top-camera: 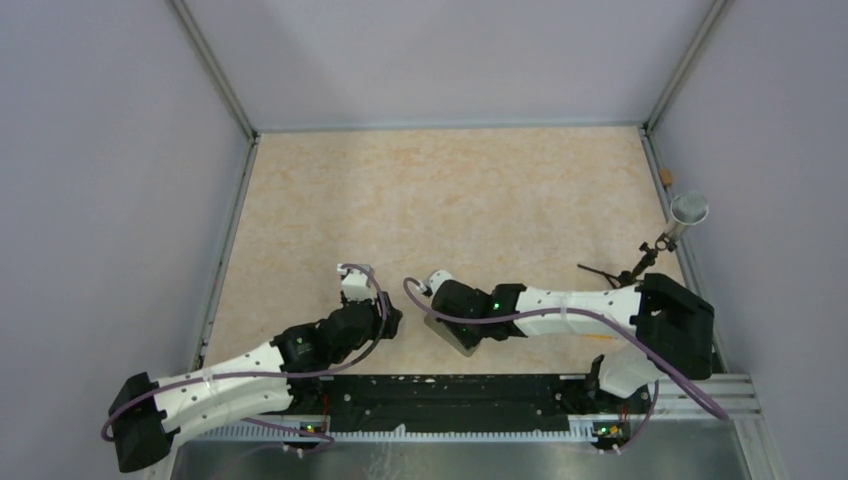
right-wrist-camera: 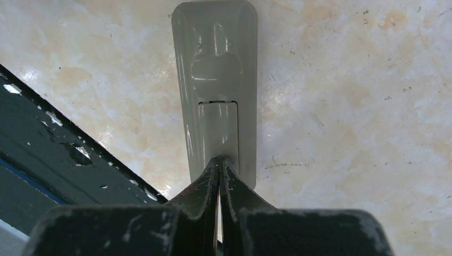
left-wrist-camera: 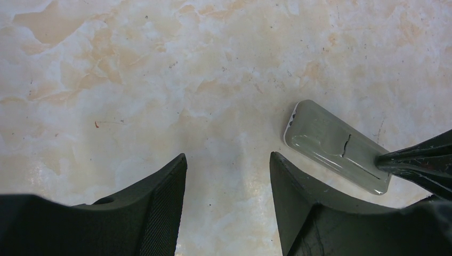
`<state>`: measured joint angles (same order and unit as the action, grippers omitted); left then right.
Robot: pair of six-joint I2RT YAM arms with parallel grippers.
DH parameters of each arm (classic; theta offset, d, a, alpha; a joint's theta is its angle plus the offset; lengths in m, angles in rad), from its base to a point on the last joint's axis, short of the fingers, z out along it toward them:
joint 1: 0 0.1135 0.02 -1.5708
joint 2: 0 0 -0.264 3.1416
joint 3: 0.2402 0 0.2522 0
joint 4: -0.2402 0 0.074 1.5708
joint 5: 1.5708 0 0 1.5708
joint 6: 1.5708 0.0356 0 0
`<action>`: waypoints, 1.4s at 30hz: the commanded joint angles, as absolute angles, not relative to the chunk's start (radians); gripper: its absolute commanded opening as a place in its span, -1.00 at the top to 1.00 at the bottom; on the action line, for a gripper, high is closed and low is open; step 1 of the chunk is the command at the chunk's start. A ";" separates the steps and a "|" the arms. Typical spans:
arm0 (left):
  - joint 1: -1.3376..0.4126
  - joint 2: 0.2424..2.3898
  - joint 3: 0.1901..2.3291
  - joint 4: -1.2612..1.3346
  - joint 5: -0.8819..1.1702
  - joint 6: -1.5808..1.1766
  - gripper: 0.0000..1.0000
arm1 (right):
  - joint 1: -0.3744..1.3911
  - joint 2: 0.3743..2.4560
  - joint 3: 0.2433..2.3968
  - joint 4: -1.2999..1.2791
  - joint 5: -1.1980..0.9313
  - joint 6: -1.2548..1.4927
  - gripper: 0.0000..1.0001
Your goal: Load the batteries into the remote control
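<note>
- At the lower centre of the top view, the remote control (top-camera: 452,337) lies grey back up on the tabletop (top-camera: 450,200), and its battery cover (right-wrist-camera: 218,128) looks shut.
- The right gripper (right-wrist-camera: 219,165), closed, rests its tips on that cover.
- The left gripper (left-wrist-camera: 228,160) hangs open and empty nearby.
- No batteries are in view, so I cannot tell whether they are already loaded.

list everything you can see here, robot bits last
remote control: one, grey back up, near the table's front edge, between the grippers
batteries: none in view
table: one, beige marbled
small stand with round grey top: one, at the table's right edge
tan piece: one, tiny, right edge, beyond the stand
walls: pale grey, three sides
black rail: one, along the near edge
left gripper: open, empty, left of the remote
right gripper: shut, tips on the remote's battery cover
</note>
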<state>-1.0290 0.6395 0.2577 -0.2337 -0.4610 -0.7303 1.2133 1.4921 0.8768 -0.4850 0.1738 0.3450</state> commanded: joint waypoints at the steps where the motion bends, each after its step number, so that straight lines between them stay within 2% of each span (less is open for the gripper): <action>1: -1.025 0.643 0.277 -0.196 -0.463 -0.720 -0.19 | 1.204 1.424 0.902 -0.526 0.214 0.360 1.00; 10: -1.026 0.643 0.278 -0.196 -0.463 -0.720 -0.19 | 1.204 1.347 0.909 -0.531 0.237 0.376 1.00; 21: -1.026 0.645 0.278 -0.196 -0.465 -0.720 -0.19 | 1.203 1.476 0.774 -0.379 0.078 0.425 1.00; 26: -1.026 0.652 0.279 -0.193 -0.464 -0.720 -0.20 | 1.204 1.475 0.759 -0.380 0.095 0.433 1.00; 42: -1.026 0.657 0.281 -0.193 -0.462 -0.719 -0.20 | 1.196 1.311 0.909 -0.516 0.277 0.367 1.00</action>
